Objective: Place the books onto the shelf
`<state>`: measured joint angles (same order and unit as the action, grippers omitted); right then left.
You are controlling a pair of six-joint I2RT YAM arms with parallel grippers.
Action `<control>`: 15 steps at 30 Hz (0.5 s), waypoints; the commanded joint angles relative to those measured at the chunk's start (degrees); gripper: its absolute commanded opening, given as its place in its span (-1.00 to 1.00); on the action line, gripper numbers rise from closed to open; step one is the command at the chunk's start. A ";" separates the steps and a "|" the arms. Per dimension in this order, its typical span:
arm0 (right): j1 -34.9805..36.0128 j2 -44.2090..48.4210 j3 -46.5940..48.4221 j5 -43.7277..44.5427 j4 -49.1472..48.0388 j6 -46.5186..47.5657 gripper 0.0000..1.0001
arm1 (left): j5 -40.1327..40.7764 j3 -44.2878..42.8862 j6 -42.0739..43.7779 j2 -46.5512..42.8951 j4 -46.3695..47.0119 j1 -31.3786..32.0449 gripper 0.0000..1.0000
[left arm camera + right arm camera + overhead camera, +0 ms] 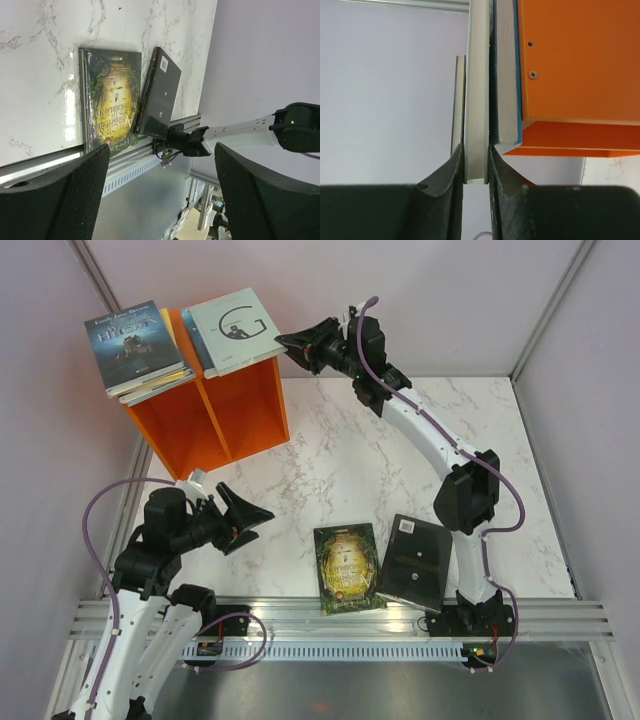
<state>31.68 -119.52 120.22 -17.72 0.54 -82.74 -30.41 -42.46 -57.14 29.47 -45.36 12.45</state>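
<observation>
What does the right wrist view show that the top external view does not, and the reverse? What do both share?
Only the right wrist view: a silver screw in the bright orange boxy shelf. Only the top external view: the open left tool, a green-gold book and a black book lying flat, a dark blue book on the shelf. Both: the orange shelf and the pale grey book on it, with the right tool closed on the book's edge.

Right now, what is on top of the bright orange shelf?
Two stacks: a dark blue book over other books, and a pale grey book, pinched by the right pincer, over a blue-edged one. Lower covers are hidden.
</observation>
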 commanded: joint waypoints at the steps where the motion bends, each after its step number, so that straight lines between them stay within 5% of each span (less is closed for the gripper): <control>1: 1.54 -3.51 8.00 0.66 -1.59 -0.93 -0.85 | 0.44 -1.66 0.72 0.50 0.36 -0.23 0.74; 6: 1.80 -5.89 10.29 2.24 -0.97 -1.11 -0.85 | 0.44 -1.49 0.63 -0.29 0.19 -0.23 0.73; 9: 1.81 -6.60 10.99 1.99 -0.98 -0.85 -0.67 | 0.71 -1.23 0.63 -0.91 0.01 -0.23 0.73; 15: 1.72 -6.25 9.77 0.84 -0.71 0.73 0.54 | 0.97 -1.14 0.72 -0.21 -0.08 -0.23 0.73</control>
<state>33.28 -125.95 129.45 -16.78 -1.06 -84.05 -30.24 -42.46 -57.17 28.99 -45.39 12.45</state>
